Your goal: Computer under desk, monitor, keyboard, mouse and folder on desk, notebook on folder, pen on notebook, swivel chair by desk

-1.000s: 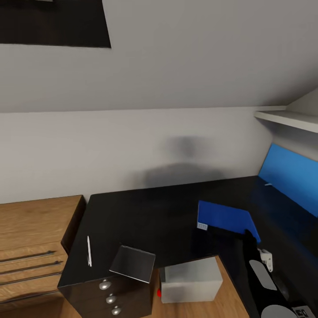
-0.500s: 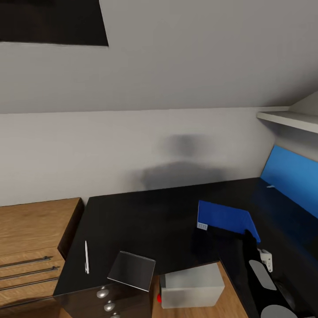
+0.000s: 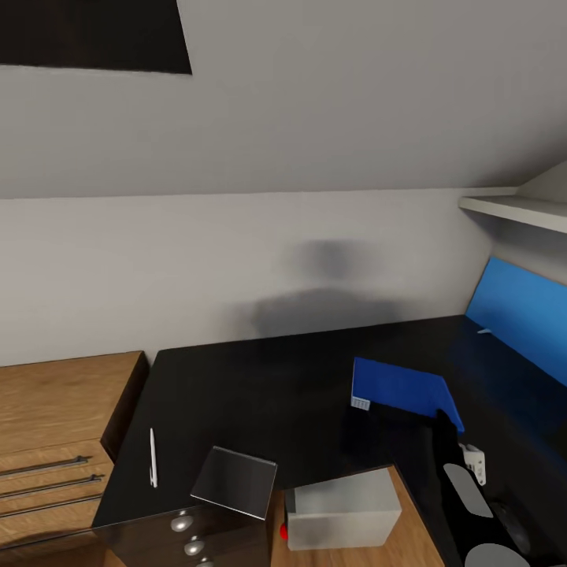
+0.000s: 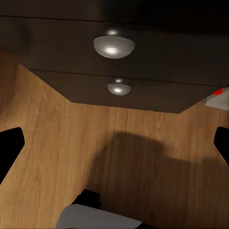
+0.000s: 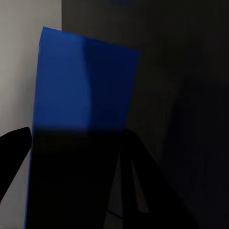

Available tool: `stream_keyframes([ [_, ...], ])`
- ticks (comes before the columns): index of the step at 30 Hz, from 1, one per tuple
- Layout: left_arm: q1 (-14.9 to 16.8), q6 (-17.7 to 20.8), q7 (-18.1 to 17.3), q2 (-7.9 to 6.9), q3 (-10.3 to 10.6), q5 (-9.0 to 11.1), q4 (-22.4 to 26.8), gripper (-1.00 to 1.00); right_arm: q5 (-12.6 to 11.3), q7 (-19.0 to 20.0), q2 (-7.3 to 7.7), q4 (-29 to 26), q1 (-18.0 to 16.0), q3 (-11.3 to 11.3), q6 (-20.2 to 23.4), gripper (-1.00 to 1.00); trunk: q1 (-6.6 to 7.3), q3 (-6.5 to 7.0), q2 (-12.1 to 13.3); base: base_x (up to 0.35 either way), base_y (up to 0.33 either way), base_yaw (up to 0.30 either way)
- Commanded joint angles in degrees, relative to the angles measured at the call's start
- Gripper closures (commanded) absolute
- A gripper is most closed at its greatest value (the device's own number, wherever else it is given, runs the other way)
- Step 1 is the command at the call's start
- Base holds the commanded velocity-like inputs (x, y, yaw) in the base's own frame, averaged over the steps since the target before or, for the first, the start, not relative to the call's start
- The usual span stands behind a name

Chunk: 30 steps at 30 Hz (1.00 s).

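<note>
Holding the folder (image 3: pixel 402 387) in the right claw (image 5: pixel 71 157), left claw (image 4: pixel 114 143) spread over floor

You have open black desk (image 3: pixel 260 394) between the notebook (image 3: pixel 235 471) at the front left corner and the blue folder (image 3: pixel 400 387) to the right — nothing stands there. The pen (image 3: pixel 153 457) lies just left of the notebook, near the desk's edge. Your right arm (image 3: pixel 461 488) reaches in to the folder's near corner. Under the desk, the computer (image 3: pixel 340 507) sits close beside the drawer unit (image 4: pixel 114 62), narrowing the gap — bare floor (image 4: pixel 119 162) lies before the drawers.
</note>
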<state>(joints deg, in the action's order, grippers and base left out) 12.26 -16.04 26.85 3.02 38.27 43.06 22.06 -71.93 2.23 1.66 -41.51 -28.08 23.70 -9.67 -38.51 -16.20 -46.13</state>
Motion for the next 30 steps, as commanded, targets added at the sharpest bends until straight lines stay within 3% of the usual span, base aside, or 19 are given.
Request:
stream_keyframes([
  [1,0.1,-0.3,0.3,-0.03,0.5,0.5,0.0,-1.00,-0.6,0.2,0.01,0.0,0.0,0.0,-0.2,1.00,-0.01,-0.07,-0.1,0.000,0.000,0.000],
  [13,0.1,-0.3,0.0,-0.03,0.5,0.5,0.0,-1.00,-0.6,0.2,0.01,0.0,0.0,-0.1,-0.2,1.00,-0.01,-0.07,-0.1,-0.002,0.000,0.000],
  [30,0.1,-0.3,0.0,-0.07,0.4,0.5,0.0,-1.00,-0.6,0.2,0.00,0.0,0.0,-0.1,-0.2,1.00,-0.01,-0.07,-0.1,-0.140,-0.018,0.000],
])
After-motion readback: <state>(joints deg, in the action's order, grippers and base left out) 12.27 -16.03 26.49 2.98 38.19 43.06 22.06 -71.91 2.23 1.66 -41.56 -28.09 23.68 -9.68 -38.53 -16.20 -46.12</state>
